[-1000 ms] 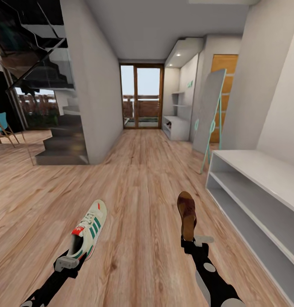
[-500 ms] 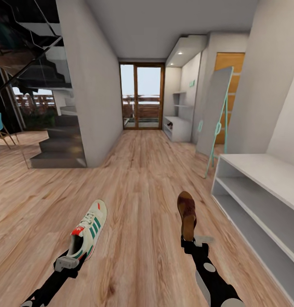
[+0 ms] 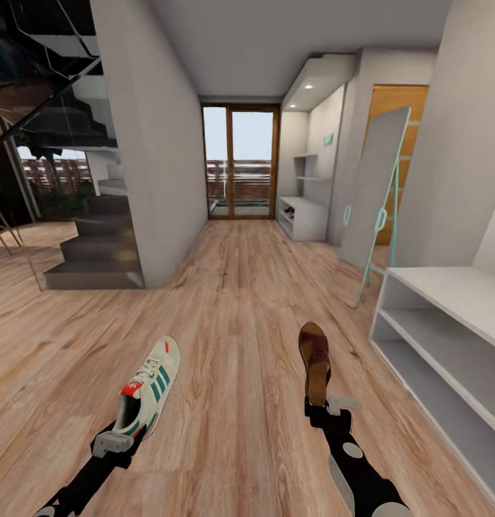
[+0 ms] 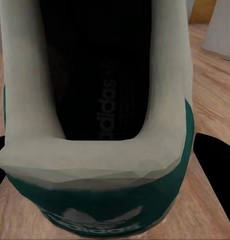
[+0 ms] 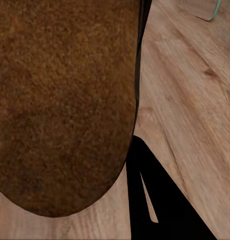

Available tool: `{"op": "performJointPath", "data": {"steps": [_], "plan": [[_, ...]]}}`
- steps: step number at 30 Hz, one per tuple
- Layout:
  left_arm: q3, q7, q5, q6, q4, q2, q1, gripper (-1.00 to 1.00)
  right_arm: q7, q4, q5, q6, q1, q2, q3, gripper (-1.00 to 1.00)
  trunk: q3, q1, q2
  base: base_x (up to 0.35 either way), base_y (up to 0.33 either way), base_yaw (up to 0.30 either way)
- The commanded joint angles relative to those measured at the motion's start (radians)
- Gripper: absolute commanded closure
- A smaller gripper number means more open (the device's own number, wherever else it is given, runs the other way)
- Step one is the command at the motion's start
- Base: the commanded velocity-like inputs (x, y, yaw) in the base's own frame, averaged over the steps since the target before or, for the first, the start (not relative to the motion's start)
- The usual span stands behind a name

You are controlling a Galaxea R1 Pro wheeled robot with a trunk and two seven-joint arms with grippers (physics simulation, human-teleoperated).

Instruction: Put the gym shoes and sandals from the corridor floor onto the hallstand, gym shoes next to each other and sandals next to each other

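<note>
Clamped at the heel in the left gripper: a cream-white lace-up gym shoe with three green side stripes, a red tongue tab and a green heel, toe pointing down the corridor, carried above the floor. Closed on the heel end in the right gripper: a small dark-brown leather sandal, narrow, held on edge, toe forward. Up close in the left wrist view, the gym shoe's dark printed insole inside a pale padded collar and green heel band; in the right wrist view, a broad mottled brown face of the sandal over the planks. Best carried steady, both grips kept firm and both shoes kept off the light brown wood-plank corridor floor while rolling on. Destination judged to be the pale grey-white hallstand with wall shelves at the far end on the right, something small and dark on its low shelf, too small to identify; not the nearer low white shelf unit beside the tall leaning mirror with a teal frame. Glass balcony doors beyond; staircase at left.
</note>
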Motion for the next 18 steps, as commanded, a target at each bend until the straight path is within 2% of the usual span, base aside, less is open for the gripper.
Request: {"op": "performJointPath", "data": {"steps": [1,5,18], "plan": [[-0.006,-0.004,0.012,-0.002,0.001,0.0,-0.001,1.0,-0.001,0.0,0.007,-0.002,-0.001,0.001,-0.006,1.0,-0.001,0.0,0.0,0.343,0.108,0.0],[-0.006,-0.004,0.012,-0.002,0.001,0.0,-0.001,1.0,-0.001,0.0,0.007,-0.002,-0.001,0.001,-0.006,1.0,-0.001,0.0,0.0,0.343,0.082,0.0],[-0.006,-0.004,0.012,-0.002,0.001,-0.001,-0.001,1.0,-0.001,0.0,0.007,-0.002,-0.001,0.001,-0.006,1.0,-0.001,0.0,0.0,0.343,0.003,0.0]]}}
